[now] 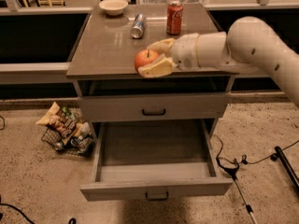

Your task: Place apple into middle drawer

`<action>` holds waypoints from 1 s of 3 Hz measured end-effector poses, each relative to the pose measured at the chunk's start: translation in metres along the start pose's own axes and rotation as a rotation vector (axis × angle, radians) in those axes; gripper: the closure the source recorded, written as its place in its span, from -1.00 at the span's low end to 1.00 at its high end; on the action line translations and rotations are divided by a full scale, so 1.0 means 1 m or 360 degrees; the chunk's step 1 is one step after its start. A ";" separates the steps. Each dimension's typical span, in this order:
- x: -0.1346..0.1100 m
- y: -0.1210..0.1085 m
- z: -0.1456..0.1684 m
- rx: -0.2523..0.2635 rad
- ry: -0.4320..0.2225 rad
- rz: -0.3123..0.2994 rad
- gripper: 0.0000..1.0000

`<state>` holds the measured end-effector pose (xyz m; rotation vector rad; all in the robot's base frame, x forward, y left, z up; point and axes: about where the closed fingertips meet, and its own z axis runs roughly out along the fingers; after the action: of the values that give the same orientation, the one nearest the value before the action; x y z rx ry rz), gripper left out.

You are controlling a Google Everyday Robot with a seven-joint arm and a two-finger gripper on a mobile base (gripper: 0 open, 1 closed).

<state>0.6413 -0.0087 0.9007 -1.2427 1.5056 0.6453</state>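
Fingers (pixel 158 67) of the cream two-finger gripper (pixel 148 59) pinch the round red-orange apple (pixel 145 57) between them, at the front edge of the grey-brown cabinet top (pixel 107 50); the wide grey middle drawer (pixel 156 188) lies open below.

Bowl (pixel 114 6), toppled silver can (pixel 138 26) and upright cola can (pixel 174 17) on the tabletop (pixel 103 50); snack basket (pixel 70 143) on floor (pixel 37 181).

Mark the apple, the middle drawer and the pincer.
apple (pixel 145 59): camera view, its red front skin.
middle drawer (pixel 187 189): camera view, its open front panel.
pincer (pixel 147 59): camera view, between its fingertips, around the apple over the cabinet top (pixel 107 50).
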 end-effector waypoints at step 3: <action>0.044 0.067 0.015 0.0029 0.0102 0.0169 1.00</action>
<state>0.5879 0.0093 0.8416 -1.1857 1.6359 0.6653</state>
